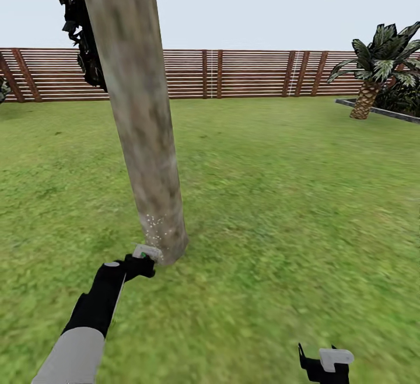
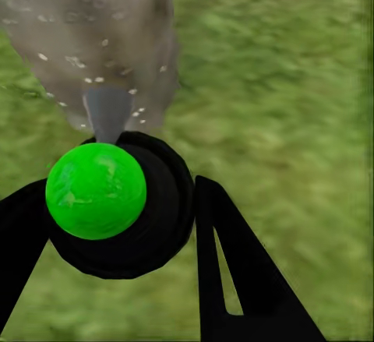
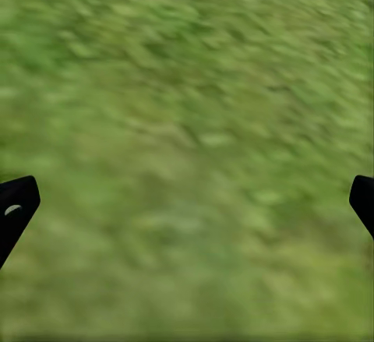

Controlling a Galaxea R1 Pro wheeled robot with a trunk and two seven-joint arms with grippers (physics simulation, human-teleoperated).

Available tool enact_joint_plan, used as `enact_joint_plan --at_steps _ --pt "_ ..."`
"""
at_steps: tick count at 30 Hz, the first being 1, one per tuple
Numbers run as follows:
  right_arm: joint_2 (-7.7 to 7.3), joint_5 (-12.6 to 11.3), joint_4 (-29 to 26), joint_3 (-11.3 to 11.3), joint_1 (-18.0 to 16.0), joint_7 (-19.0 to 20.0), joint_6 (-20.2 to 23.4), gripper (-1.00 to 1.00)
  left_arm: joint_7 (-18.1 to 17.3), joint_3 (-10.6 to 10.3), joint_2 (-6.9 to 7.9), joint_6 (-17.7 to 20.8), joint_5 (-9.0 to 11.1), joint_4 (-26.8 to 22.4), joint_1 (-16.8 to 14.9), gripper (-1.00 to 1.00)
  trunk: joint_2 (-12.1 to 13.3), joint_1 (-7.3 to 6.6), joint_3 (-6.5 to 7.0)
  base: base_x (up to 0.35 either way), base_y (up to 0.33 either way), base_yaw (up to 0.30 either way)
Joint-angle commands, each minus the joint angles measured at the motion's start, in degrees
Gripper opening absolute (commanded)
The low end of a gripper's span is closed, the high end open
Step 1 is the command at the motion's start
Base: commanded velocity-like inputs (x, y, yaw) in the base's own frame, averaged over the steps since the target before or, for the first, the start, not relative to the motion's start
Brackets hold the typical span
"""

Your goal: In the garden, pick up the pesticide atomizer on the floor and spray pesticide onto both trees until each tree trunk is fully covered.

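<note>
The pesticide atomizer (image 2: 117, 209) sits clamped in the left claw (image 1: 140, 263), right at the foot of the tree trunk (image 1: 143, 122), its nozzle aimed at the bark from close by. In the left wrist view it is a small dark round body with a bright green spot on top and a grey nozzle pointing forward; one black finger (image 2: 234, 272) presses against its side. In the head view a pale patch, part of the left claw itself, shows just beside the base of the trunk. A scatter of pale flecks marks the lowest part of the bark, so spray seems to be landing there, while higher up the trunk is bare mottled grey-brown.

To do this step well, I would keep the nozzle square to the trunk and near it, then work upward in slow bands, since most of the column looks uncovered. The far side of the trunk will likely need the base moved round it. A loose grip is the risk: the atomizer is tiny and could twist out.

The right claw (image 1: 324, 366) hangs over the lawn (image 1: 280, 197), well apart from the trunk, its jaws spread and nothing between them. Beyond the trunk runs the slatted wooden fence (image 1: 251, 74), with a short palm (image 1: 373, 75) far off to its side.
</note>
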Motion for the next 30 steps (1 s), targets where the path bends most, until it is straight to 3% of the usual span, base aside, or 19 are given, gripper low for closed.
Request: enact_joint_plan --at_steps 1,2,5,8,10,11,13,15,18,21,23,26,27,30 --pt "0.00 0.61 0.06 -0.30 -0.04 -0.31 -0.14 1.00 -1.94 0.35 0.82 0.26 -0.40 -0.39 -0.05 -1.00 -0.02 -0.01 -0.05 0.000 0.000 0.000" --pt "0.00 0.61 0.06 -0.30 -0.04 -0.31 -0.13 1.00 -4.17 0.53 2.78 0.37 -0.41 -1.65 -0.06 -1.00 -0.02 -0.01 -0.05 0.000 0.000 0.000" --pt "0.00 0.62 0.06 -0.30 -0.04 -0.31 -0.13 1.00 -4.81 1.70 3.30 0.46 -0.41 -3.22 -0.02 -1.00 -0.02 -0.01 -0.05 0.000 0.000 0.000" --pt "0.00 0.62 0.06 -0.30 -0.04 -0.31 -0.14 1.00 -4.96 2.30 2.56 1.66 -0.36 -4.78 0.05 -1.00 -0.02 -0.01 -0.05 0.000 0.000 0.000" --pt "0.00 0.61 0.06 -0.30 -0.04 -0.31 -0.14 1.00 -4.97 1.87 1.10 2.08 -0.33 -5.38 -0.02 -1.00 -0.02 -0.01 -0.05 0.000 0.000 0.000" --pt "0.00 0.61 0.06 -0.30 -0.04 -0.31 -0.14 1.00 -4.98 0.93 -0.39 2.49 -0.38 -5.58 -0.06 -1.00 -0.02 -0.01 -0.05 0.000 0.000 0.000" --pt "0.00 0.61 0.06 -0.30 -0.04 -0.31 -0.14 1.00 -4.98 -1.86 -1.59 3.57 -0.37 -6.30 -0.12 -1.00 -0.02 -0.01 -0.05 0.000 0.000 0.000" --pt "0.00 0.61 0.06 -0.30 -0.04 -0.31 -0.14 1.00 -5.10 -3.48 -1.88 5.43 -0.31 -8.47 -0.09 -1.00 -0.02 -0.01 -0.05 0.000 0.000 0.000" --pt "0.00 0.61 0.06 -0.30 -0.04 -0.31 -0.14 1.00 -5.26 -3.92 -1.58 8.41 -0.24 -12.81 0.12 -1.00 -0.02 -0.01 -0.05 0.000 0.000 0.000" --pt "0.00 0.61 0.06 -0.30 -0.04 -0.31 -0.14 1.00 -5.32 -2.91 -0.28 8.95 -0.35 -13.80 0.19 -1.00 -0.02 -0.01 -0.05 0.000 0.000 0.000" --pt "0.00 0.61 0.06 -0.30 -0.04 -0.31 -0.14 1.00 -6.22 -0.22 1.81 9.01 -0.25 -13.91 0.18 -1.00 -0.02 -0.01 -0.05 0.000 0.000 0.000" --pt "0.00 0.61 0.06 -0.30 -0.04 -0.31 -0.14 1.00 -10.58 2.08 4.14 9.03 -0.42 -13.95 -0.03 -1.00 -0.02 -0.01 -0.05 0.000 0.000 0.000" --pt "0.00 0.61 0.06 -0.30 -0.04 -0.31 -0.14 1.00 -12.98 3.10 5.97 9.03 -0.41 -13.95 -0.14 -1.00 -0.02 -0.01 -0.05 0.000 0.000 0.000" --pt "0.00 0.61 0.06 -0.30 -0.04 -0.31 -0.14 1.00 -13.74 3.18 6.13 9.06 -0.34 -14.04 -0.15 -1.00 -0.02 -0.01 -0.05 0.000 0.000 0.000"
